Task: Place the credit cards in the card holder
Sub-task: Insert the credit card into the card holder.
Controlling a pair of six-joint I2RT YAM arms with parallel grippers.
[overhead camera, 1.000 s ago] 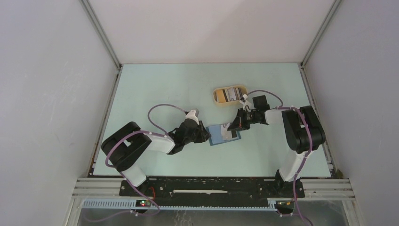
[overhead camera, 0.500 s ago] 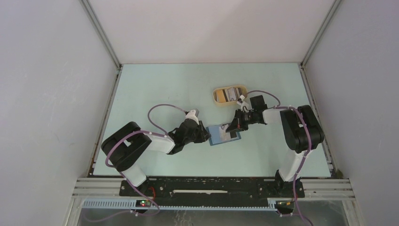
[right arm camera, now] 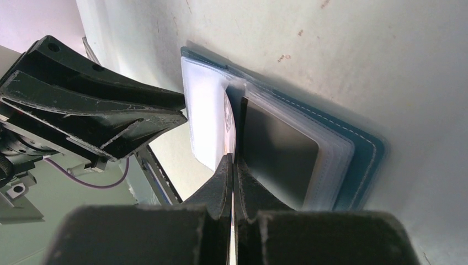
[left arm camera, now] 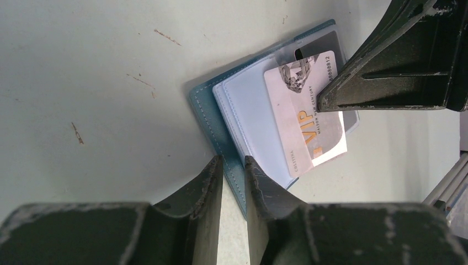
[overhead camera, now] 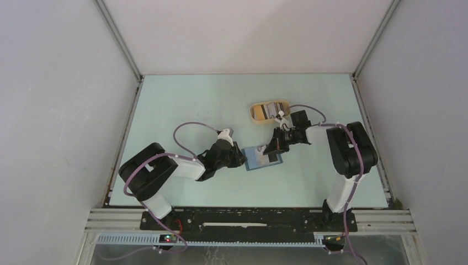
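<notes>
Mint table [overhead camera: 182, 105], card holder [left arm camera: 243, 110], credit card [left arm camera: 301, 116]

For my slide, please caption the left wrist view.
Left end effector is at the wallet edge; right end effector holds a card over it.

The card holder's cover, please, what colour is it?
The card holder is teal-blue outside; clearest in the left wrist view.
</notes>
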